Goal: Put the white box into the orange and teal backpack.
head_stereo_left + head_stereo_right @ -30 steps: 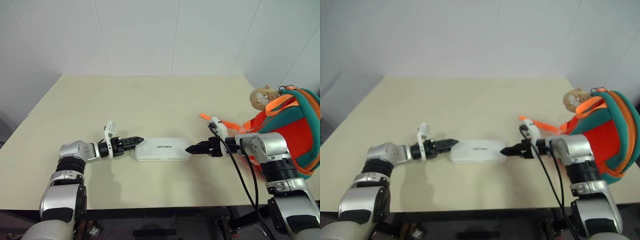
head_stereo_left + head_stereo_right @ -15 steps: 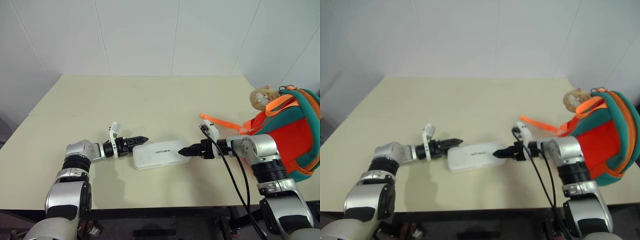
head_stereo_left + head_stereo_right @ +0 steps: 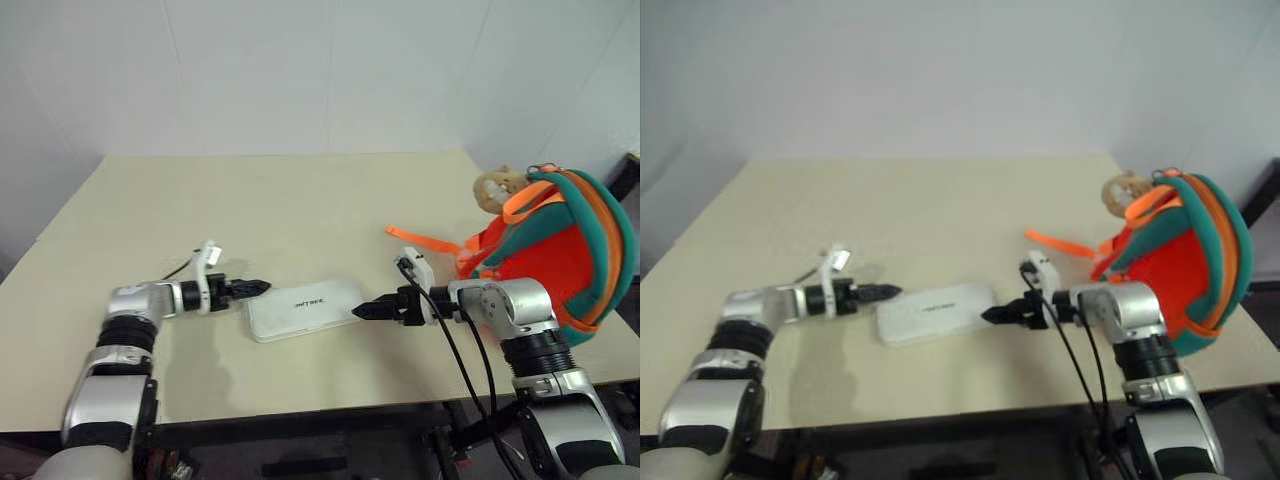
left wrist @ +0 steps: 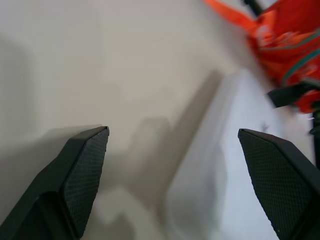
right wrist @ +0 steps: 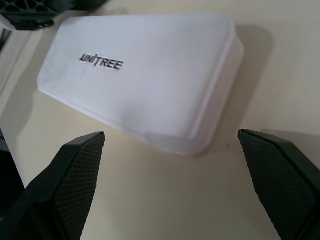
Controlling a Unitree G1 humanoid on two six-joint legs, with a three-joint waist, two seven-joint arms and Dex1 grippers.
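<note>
Since a second ago the white box has swung askew on the table, its left end nearer the front edge, and the left gripper has drawn back from that end. Both claws stand released, gripping nothing; the right gripper points at the box's right end. Rigid, smooth and probably light, the case looks apt to skate when nudged, so pinching its long edges seems safest. Farther right stands the orange and teal backpack

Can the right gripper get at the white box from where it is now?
Probably yes. The right gripper is open at the white box's near end, with bare table around it and nothing between.
</note>
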